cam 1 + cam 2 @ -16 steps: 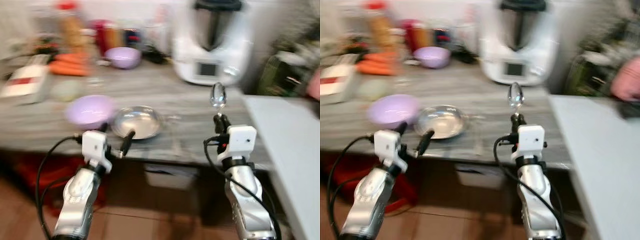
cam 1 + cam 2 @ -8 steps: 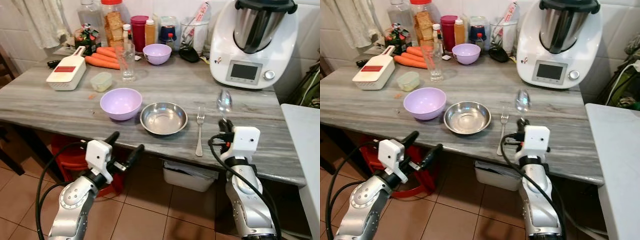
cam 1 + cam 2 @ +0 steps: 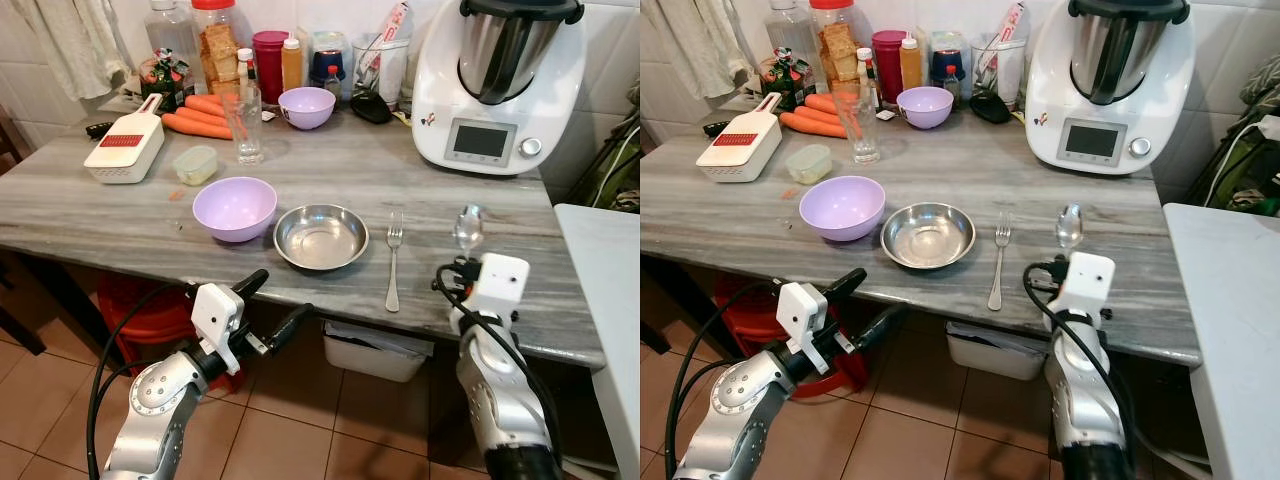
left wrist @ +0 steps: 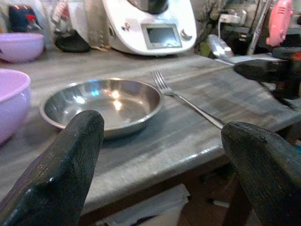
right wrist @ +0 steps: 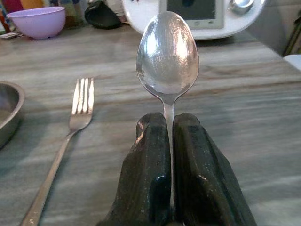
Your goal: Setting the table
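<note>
Carrying spoon [image 5: 168, 56] clenched in right gripper [image 5: 171, 125], right of fork [image 3: 392, 258]; next: lay beside it; left gripper [image 3: 278, 305] released, idle near table edge

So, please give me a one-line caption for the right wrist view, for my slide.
Right gripper shut on a spoon, bowl forward, above the grey table beside a fork.
</note>
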Available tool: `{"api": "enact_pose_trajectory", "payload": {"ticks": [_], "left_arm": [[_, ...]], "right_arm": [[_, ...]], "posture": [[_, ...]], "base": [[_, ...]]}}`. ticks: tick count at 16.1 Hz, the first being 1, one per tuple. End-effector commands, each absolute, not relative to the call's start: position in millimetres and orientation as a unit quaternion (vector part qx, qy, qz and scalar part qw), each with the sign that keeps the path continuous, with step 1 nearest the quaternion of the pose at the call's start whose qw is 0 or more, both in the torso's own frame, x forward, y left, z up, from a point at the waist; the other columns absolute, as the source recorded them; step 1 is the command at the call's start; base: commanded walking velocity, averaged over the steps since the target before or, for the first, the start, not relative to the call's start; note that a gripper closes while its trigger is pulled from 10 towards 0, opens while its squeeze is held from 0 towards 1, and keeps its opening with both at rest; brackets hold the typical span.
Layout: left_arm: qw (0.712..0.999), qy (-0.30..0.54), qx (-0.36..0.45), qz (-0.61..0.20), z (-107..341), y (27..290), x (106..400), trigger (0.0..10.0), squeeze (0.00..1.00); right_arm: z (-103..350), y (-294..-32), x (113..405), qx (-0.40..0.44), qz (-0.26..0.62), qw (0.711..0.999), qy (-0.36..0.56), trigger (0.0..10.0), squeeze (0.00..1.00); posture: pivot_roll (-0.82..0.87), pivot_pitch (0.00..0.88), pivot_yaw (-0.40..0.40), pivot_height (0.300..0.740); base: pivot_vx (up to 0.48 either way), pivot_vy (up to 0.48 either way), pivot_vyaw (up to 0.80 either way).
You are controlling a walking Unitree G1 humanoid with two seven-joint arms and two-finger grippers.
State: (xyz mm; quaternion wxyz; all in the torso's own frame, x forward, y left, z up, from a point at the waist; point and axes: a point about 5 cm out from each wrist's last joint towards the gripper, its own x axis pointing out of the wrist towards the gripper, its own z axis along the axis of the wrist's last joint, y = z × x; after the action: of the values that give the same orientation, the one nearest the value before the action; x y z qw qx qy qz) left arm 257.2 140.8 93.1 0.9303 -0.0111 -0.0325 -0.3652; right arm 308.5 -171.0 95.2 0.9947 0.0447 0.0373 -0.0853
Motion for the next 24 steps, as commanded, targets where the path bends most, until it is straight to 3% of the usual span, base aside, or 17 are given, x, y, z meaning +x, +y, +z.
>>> {"api": "enact_pose_trajectory", "payload": {"ticks": [1,7,23,24], "left_arm": [[0.923,-0.032,-0.012,-0.383,96,138,256,10.0,0.00],[0.917,-0.033,-0.012,-0.397,96,135,254,10.0,0.00],[0.916,-0.030,-0.009,-0.400,96,130,256,10.0,0.00],[0.916,-0.030,-0.010,-0.399,95,130,256,10.0,0.00]], "right_arm": [[94,-171,313,0.058,-0.087,0.994,0.043,10.0,0.00],[91,-152,337,0.104,-0.061,0.988,0.093,10.0,0.00],[78,-148,349,0.111,-0.053,0.983,0.137,10.0,0.00],[77,-147,349,0.111,-0.052,0.983,0.138,10.0,0.18]], "posture": [[0.01,0.000,-0.001,0.740],[0.02,0.000,-0.003,0.740],[0.03,0.000,-0.001,0.740],[0.03,0.000,-0.001,0.740]], "base": [[0.000,0.000,0.00],[0.000,0.000,0.00],[0.000,0.000,0.00],[0.000,0.000,0.00]]}}
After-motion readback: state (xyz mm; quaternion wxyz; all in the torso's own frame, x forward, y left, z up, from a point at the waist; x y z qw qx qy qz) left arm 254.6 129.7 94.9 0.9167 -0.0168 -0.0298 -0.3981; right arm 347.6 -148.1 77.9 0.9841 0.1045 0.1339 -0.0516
